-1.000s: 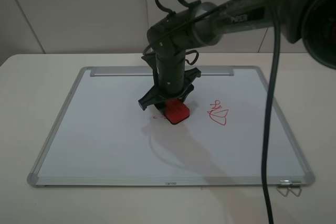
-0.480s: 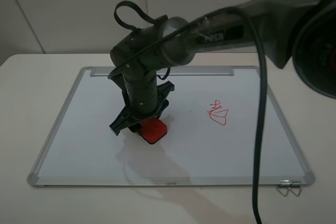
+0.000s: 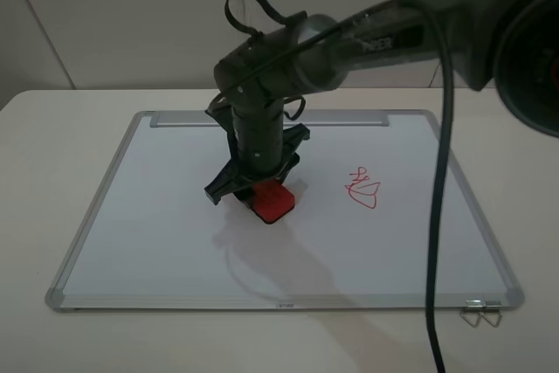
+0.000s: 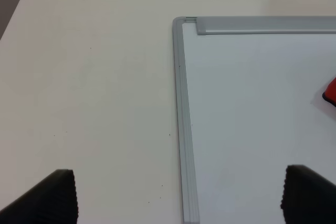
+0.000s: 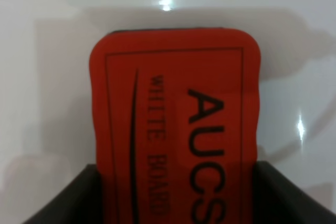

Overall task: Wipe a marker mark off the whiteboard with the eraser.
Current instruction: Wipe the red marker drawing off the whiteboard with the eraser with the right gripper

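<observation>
The eraser (image 3: 273,201) lies on the whiteboard (image 3: 157,233), pinched between the fingers of your right gripper (image 5: 176,203); a small red scribble (image 3: 362,189) sits apart, to that gripper's right; your left gripper (image 4: 181,199) hangs spread wide above the board's frame and the table (image 4: 89,87).

- The eraser (image 5: 176,124) ran off the right wrist picture's edge, with its lettering (image 5: 207,150) cut short.
- The left wrist view caught only a corner of the eraser, and only two dark fingertips of the left gripper (image 4: 178,198).
- From high up, the right gripper (image 3: 262,191) covered part of the eraser, and the whiteboard (image 3: 157,233) beneath was hidden.
</observation>
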You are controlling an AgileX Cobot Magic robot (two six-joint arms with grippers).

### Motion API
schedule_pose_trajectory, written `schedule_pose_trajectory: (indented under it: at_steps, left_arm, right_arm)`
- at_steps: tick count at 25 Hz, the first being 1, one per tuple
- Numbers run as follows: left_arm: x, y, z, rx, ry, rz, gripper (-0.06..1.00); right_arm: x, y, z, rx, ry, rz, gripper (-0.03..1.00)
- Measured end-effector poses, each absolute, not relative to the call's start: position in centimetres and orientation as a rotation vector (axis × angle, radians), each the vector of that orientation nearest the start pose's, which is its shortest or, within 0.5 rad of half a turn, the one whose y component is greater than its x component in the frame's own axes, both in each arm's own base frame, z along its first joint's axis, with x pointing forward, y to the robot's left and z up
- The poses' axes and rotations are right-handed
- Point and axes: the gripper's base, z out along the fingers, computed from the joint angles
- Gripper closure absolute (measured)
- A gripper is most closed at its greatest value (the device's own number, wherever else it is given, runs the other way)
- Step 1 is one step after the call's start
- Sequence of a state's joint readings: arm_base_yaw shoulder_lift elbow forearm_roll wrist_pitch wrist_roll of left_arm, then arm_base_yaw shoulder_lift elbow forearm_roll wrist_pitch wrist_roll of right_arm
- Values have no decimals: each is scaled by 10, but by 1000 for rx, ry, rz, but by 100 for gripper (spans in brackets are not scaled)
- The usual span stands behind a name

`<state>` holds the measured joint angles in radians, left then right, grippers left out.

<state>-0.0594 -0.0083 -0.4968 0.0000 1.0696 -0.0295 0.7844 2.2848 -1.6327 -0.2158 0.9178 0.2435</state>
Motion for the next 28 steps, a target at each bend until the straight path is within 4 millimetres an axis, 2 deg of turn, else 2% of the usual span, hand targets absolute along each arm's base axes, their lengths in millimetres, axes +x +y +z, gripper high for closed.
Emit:
schedule_pose_trajectory:
  at_steps: [10, 16, 25, 28]
  left_arm:
    - [-6, 0, 276, 31, 2048, -55, 17]
    - [-6, 0, 276, 31, 2048, -55, 17]
    - [-6, 0, 276, 31, 2048, -55, 17]
    - [-6, 0, 276, 31, 2048, -55, 17]
  right_arm:
    - [367, 256, 107, -801, 2858, -217, 48]
    - [383, 231, 107, -718, 2878, -237, 48]
    - [388, 222, 111, -678, 2876, -221, 48]
    - [384, 222, 122, -657, 2887, -205, 48]
